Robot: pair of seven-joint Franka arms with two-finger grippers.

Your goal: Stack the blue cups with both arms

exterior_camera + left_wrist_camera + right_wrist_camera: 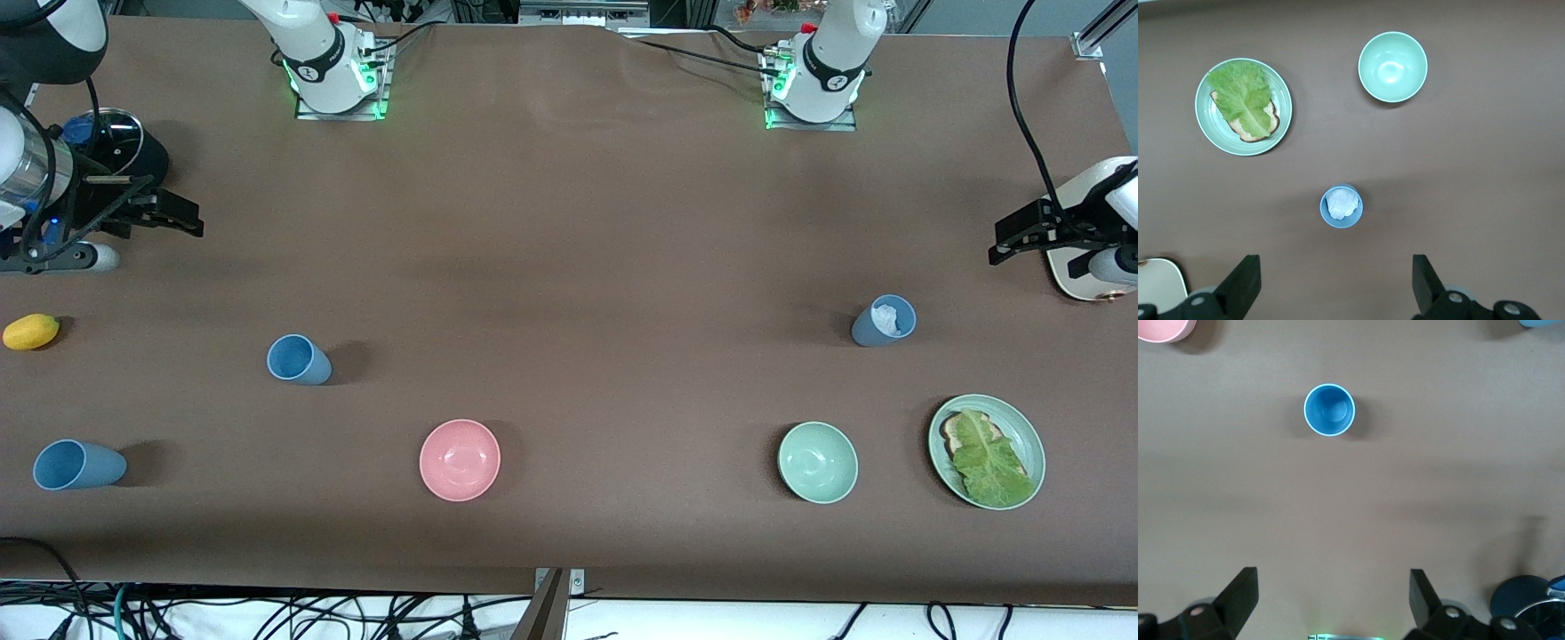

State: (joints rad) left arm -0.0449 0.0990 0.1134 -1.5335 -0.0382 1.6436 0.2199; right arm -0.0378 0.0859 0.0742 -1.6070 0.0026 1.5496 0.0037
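Note:
Three blue cups stand upright on the brown table. One [298, 359] is toward the right arm's end and also shows in the right wrist view [1329, 409]. A second [78, 465] stands nearer the front camera at that end; its edge shows in the right wrist view [1543, 323]. The third [884, 321], toward the left arm's end, holds a white crumpled wad and also shows in the left wrist view [1341, 207]. My right gripper [182, 218] is open and empty above the table's end. My left gripper [1005, 244] is open and empty above the other end.
A pink bowl [460, 460] and a pale-green bowl [818, 462] sit near the front edge. A green plate [1031, 436] holds bread and lettuce. A yellow fruit [31, 332] and a black pot with a glass lid [124, 151] are by the right gripper. A white board [1071, 276] lies under the left gripper.

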